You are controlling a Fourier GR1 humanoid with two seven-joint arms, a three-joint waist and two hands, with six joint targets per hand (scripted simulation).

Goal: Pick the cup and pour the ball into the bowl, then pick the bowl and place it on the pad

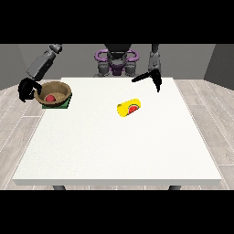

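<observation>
Bowl [54,93]: brown, upright, located at the table's [119,151] far corner on the view's left. It rests on a green pad [65,104], of which only an edge and a corner show beneath the bowl's base. Contents: one red ball [50,98], lying on the bowl's floor.

Cup [129,108]: yellow, lying on its side near the middle of the table, well apart from the bowl. Its mouth faces the view's left; the outside shows a printed red watermelon slice. Whether anything is inside cannot be determined.

Hand at the view's left [25,87]: positioned just beside the bowl's outer rim, over the table's edge. The fingers are curled; whether they touch the rim cannot be determined, and nothing is visibly held.

Hand at the view's right [154,77]: above the far edge of the table, well apart from the cup. The fingers are spread and straight, holding nothing.

Nothing stands between the cup and the bowl.
</observation>
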